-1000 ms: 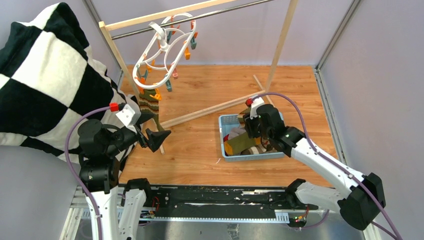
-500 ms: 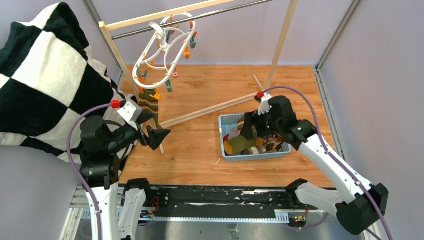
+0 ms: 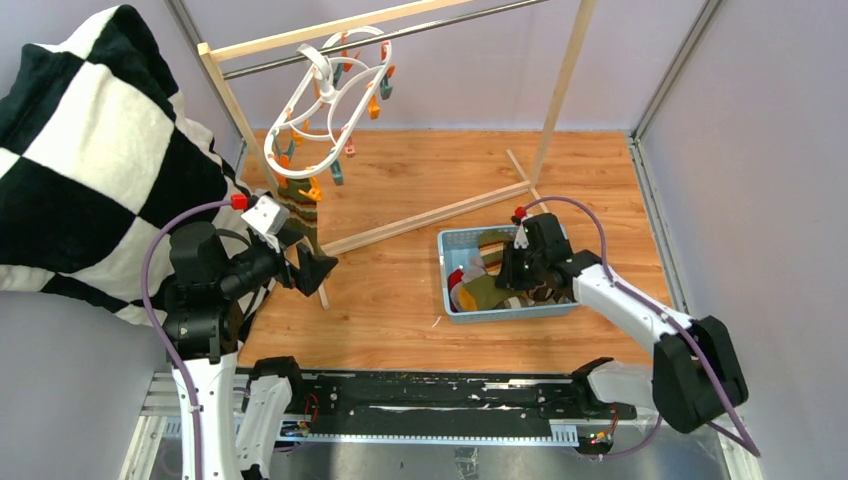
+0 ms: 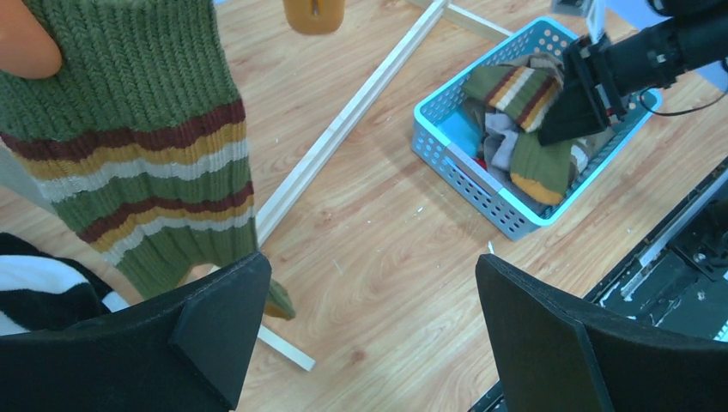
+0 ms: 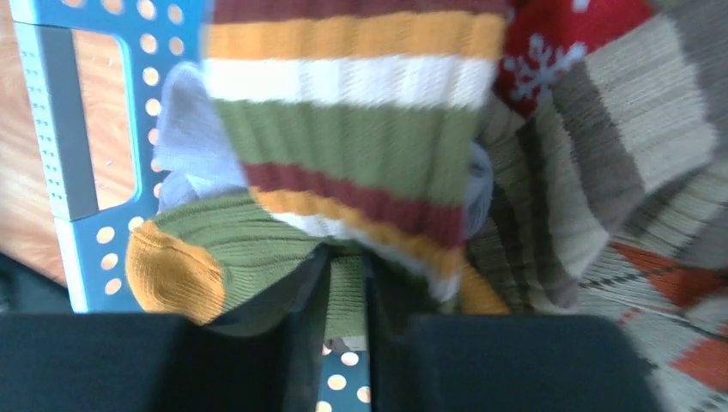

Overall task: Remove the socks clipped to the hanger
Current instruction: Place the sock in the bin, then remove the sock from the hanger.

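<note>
L gripper [image 3: 312,268] hovers w/ jaws wide apart, nothing btwn them, just beside the lower end of the hanging green striped sock [image 3: 298,212]. In the L wrist view that sock [image 4: 146,146] hangs upright, w/ maroon, mustard and cream bands, an orange clip [image 4: 24,43] overlapping its top-left edge; fingers [image 4: 219,318] sit below it, not touching. The white oval hanger [image 3: 322,72] hangs tilted from the metal rod [image 3: 400,35] of the wooden rack [image 3: 235,100], orange and teal clips dangling off it. Checkered blanket [image 3: 90,150] is draped at far left. R gripper [image 3: 505,272] is down inside the blue basket [image 3: 443,270] on the wood floor, well apart from the hanger. R wrist view: fingers nearly together, holding nothing, over the green mustard-toe sock [image 5: 343,154]. Packed round it in the basket: a grey sock [image 5: 185,129], red snowflake sock [image 5: 567,43], taupe striped sock [image 5: 601,129] and argyle sock [image 5: 678,283], all overlapping.
</note>
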